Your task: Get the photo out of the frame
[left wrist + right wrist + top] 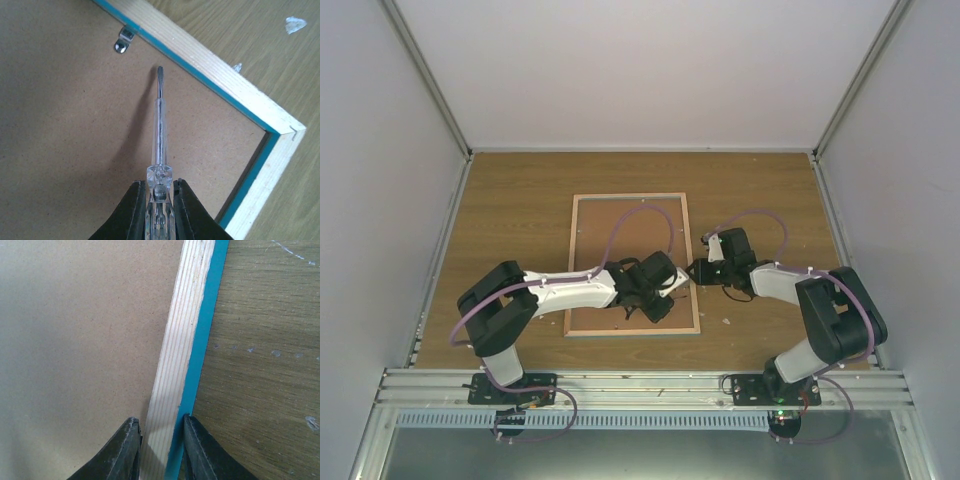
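The frame (625, 197) lies face down mid-table, showing pale wood edging (182, 340) around a brown fibreboard panel (65, 130), with a turquoise strip along its sides. The photo is hidden under the panel. My left gripper (160, 187) hovers over the frame's near right part (655, 290), shut on a clear-handled screwdriver (160, 125). The screwdriver's flat tip hovers just above the panel, a little short of a metal clip (124, 41) at the rail. My right gripper (161, 422) straddles the frame's right rail (698, 270), one finger on the inner side and one against the turquoise outer edge.
The wooden table (520, 220) is boxed in by white walls at the left, back and right. Small white scraps (295, 24) lie on the table beyond the frame's corner, and another scrap (312, 422) lies right of the rail.
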### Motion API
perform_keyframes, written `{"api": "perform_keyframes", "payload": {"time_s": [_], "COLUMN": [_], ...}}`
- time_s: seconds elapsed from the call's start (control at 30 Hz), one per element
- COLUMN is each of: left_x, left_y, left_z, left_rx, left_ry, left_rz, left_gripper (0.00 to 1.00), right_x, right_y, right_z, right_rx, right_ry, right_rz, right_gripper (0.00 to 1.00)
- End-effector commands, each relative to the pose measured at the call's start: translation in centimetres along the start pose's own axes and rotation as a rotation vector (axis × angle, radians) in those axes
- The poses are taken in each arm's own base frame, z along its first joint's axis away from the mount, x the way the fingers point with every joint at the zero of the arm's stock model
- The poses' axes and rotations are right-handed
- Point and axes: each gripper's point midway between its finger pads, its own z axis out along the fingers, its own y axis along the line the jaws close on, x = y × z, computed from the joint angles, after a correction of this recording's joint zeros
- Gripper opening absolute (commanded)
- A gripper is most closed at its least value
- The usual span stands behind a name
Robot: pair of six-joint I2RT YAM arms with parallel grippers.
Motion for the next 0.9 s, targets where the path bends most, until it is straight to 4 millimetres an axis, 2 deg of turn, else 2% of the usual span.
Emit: {"api": "perform_keyframes", "payload": {"time_s": [0.0,0.5,0.87], "left_x": [-0.7,-2.2,-2.1], "left_y": [0.5,1.7,0.9], "left_z": [0.5,1.0,0.9], "left_rx": [-0.007,-0.012,0.046], "left_ry": [-0.006,-0.024,-0.025], "left_rz": [-0.03,-0.078,-0.08], "left_gripper": [0.0,0.0,0.0], "right_x": [0.1,0.6,0.6], "right_y": [1.1,1.2,1.3], "right_z": [0.0,0.1,0.1], "right_rx": [-0.042,-0.052,-0.058], "right_ry": [-0.008,0.001,0.002], "right_rz": [-0.041,-0.041,-0.035], "right_gripper": [0.24,0.24,0.24]}}
